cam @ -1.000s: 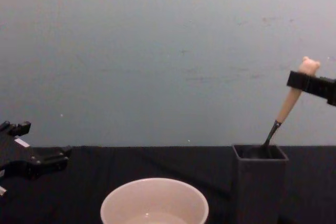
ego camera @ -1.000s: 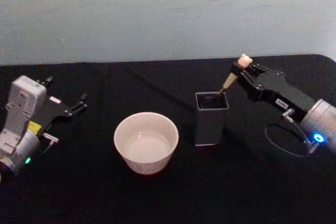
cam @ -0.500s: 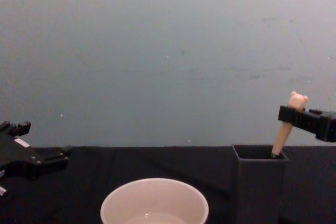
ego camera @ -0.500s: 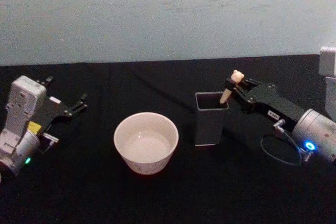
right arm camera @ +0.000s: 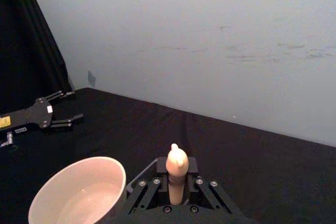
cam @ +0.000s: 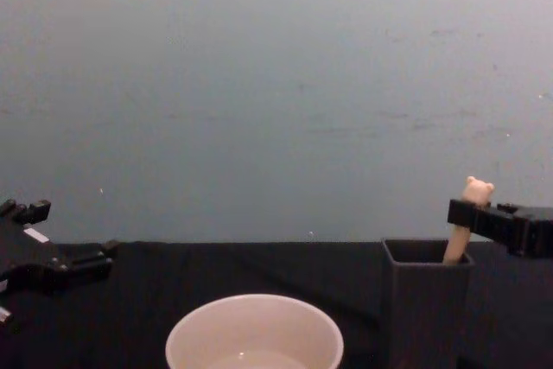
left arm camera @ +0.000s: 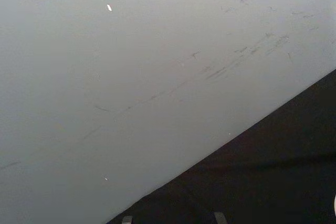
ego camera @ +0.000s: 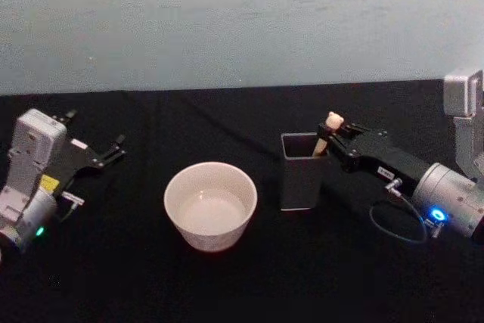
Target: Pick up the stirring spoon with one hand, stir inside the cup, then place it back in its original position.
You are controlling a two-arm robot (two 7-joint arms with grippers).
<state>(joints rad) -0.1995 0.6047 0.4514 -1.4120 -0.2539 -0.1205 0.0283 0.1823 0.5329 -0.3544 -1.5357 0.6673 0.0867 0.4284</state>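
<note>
From the head view, your right gripper [ego camera: 338,139] is clamped on the stirring spoon [ego camera: 330,128] just under the bear head, with the stem down inside the dark holder [ego camera: 302,172]. The holder stands just beside the cup [ego camera: 211,203], on its right, both on the black table [ego camera: 249,285]. Gripping high on the handle keeps the fingers clear of the holder's mouth. Your left gripper [ego camera: 115,148] is parked well apart at the table's left side, fingers spread, holding nothing.

The left wrist view gives you the pale wall [left arm camera: 131,66] and a strip of table; nothing of the task is there.

In the right wrist view the bear head stands up between the two fingers, which pinch the pale handle narrowly from both sides. The cup [right arm camera: 79,190] sits beside and beyond the gripper, its inside pale and bare as far as you can tell. The left gripper [right arm camera: 58,109] lies far off across the table.

The chest view shows the spoon [cam: 462,220] leaning slightly, with most of its length sunk in the holder [cam: 427,300] and the right gripper [cam: 465,213] level with the part above the rim. The cup [cam: 254,333] is low in front. Judging by this, the spoon sits in its resting place; releasing it looks like the sensible next step.
</note>
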